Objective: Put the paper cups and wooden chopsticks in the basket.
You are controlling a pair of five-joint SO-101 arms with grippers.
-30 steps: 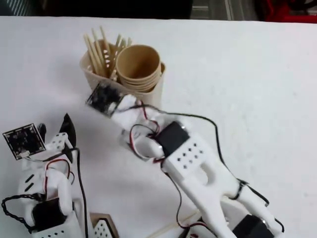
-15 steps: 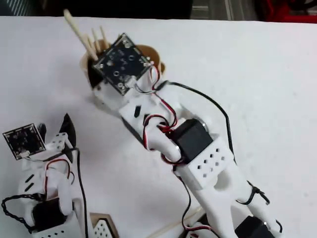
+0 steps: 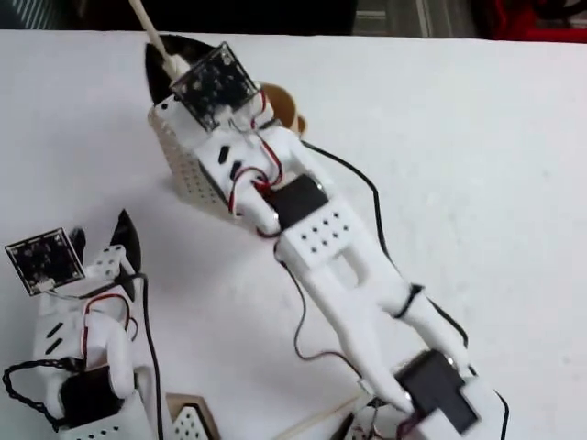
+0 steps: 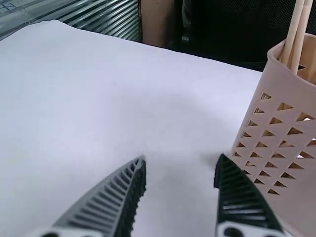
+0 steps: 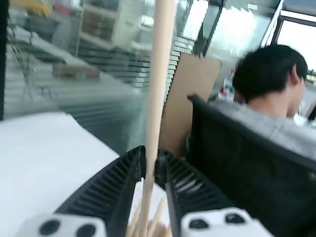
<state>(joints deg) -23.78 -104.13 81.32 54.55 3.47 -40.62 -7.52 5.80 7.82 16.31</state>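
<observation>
We see the white table (image 3: 477, 137) w/ the right arm (image 3: 339, 266) stretched across it to the basket (image 3: 188, 174), which stands upright near the far edge. Left tool (image 4: 180, 165) sits low over the table nr the basket, jaws apart, nothing btwn them. Right tool (image 5: 150, 159) is above the basket's rim, clamped on one wooden chopstick (image 5: 160, 74) that sticks up past its tips. Paper cups (image 3: 284, 110) sit in the basket, mostly hidden by the arm. Other chopsticks (image 4: 296, 24) stand in the basket too.

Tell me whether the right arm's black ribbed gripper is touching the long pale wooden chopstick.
Touching. The right wrist view shows the right gripper shut on the pale wooden chopstick, a finger pressed against each side with no gap.
</observation>
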